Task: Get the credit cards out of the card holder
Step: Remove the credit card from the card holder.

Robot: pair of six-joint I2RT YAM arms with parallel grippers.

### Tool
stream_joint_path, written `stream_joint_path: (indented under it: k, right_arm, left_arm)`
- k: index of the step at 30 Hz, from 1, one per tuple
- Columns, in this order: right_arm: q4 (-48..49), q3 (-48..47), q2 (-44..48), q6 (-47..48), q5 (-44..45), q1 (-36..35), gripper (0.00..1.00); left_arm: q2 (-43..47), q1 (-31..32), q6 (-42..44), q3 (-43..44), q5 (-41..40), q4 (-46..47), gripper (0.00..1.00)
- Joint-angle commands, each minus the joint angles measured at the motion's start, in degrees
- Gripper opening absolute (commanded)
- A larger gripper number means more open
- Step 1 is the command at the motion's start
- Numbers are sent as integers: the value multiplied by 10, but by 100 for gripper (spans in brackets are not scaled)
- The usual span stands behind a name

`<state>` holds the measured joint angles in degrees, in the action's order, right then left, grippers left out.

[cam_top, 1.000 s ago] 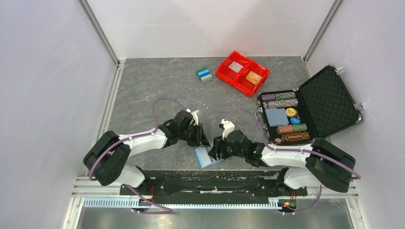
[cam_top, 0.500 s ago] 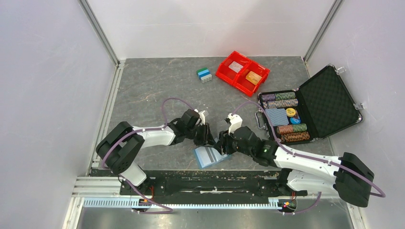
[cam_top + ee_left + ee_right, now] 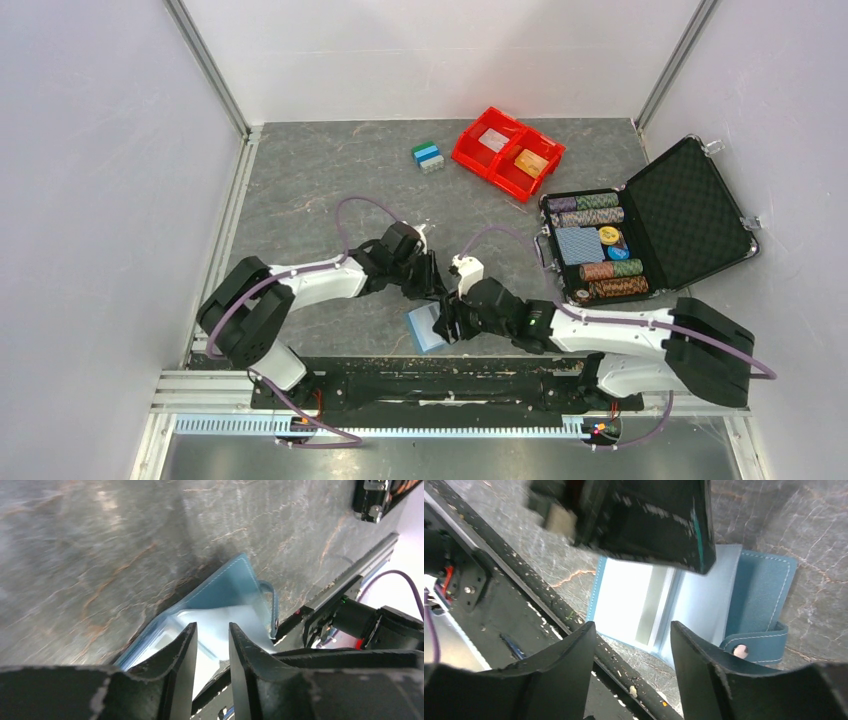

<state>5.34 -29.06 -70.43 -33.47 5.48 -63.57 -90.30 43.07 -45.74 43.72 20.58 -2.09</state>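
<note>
Right gripper shifted toward 8 o'clock, now spread over the 1 card holder on desk. Left gripper at holder's 12: slim gap, pinch unclear.

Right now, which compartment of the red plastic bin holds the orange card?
The red plastic bin's compartment nearer the open black foam-lined case: it holds the small orange card, while the other holds a whitish card.

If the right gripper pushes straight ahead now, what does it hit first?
Probably the open light-blue plastic card holder, framed by its open jaws; the left gripper is just beyond. Depth unclear.
</note>
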Motion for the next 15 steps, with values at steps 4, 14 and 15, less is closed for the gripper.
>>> stream_joint_path:
  k: [4, 14, 15]
  right_arm:
    - [21, -54, -68, -6, 58, -37, 64]
    - [-39, -115, -148, 7, 130, -70, 68]
    - [-43, -119, -152, 7, 133, -71, 68]
  left_arm:
    - [98, -48, 34, 40, -95, -139, 40]
    - [251, -133, 84, 7, -131, -234, 54]
    - [264, -133, 87, 1, -133, -241, 55]
